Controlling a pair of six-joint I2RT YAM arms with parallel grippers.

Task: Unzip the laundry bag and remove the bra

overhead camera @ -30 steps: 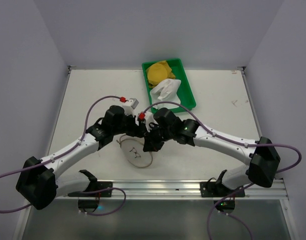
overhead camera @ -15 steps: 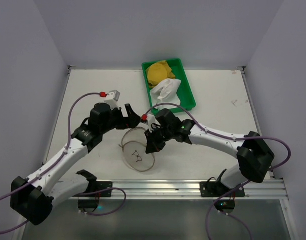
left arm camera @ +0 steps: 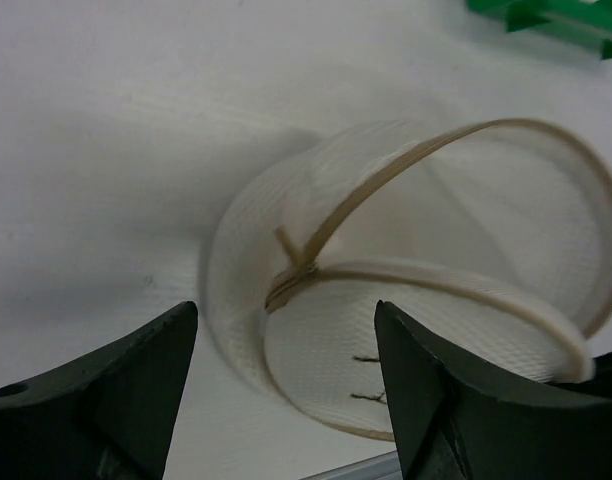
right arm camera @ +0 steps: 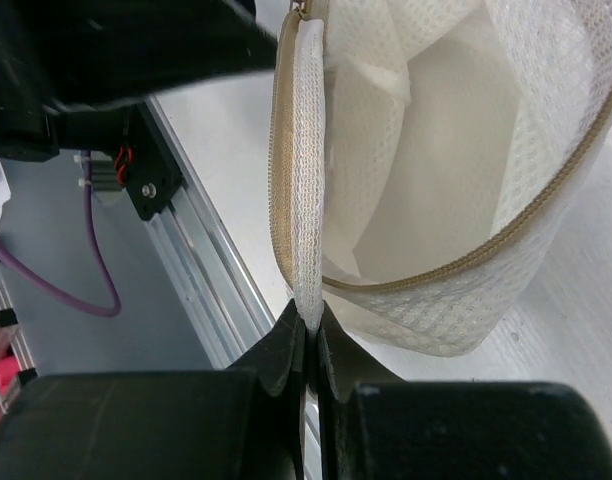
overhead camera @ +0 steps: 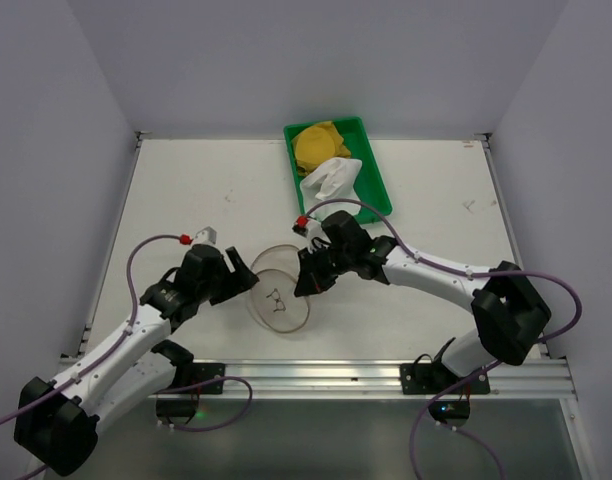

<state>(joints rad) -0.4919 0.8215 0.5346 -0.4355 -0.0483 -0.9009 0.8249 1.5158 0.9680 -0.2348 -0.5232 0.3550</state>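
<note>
The white mesh laundry bag (overhead camera: 270, 265) lies mid-table near the front, unzipped, its round flap lid (overhead camera: 280, 305) with a dark emblem folded open toward the front. My right gripper (overhead camera: 304, 283) is shut on the lid's rim (right arm camera: 308, 190), holding it edge-up. Through the opening the right wrist view shows white fabric (right arm camera: 436, 170) inside the bag. My left gripper (overhead camera: 248, 282) is open and empty just left of the bag (left arm camera: 426, 300), not touching it.
A green tray (overhead camera: 338, 170) at the back centre holds a yellow cloth (overhead camera: 319, 143) and a white cloth (overhead camera: 330, 180). The metal rail of the table's front edge (overhead camera: 316, 372) runs just below the bag.
My left arm has pulled back toward the front left, away from the bag. The right gripper keeps its hold on the lid, and the bag now stands open wider.
</note>
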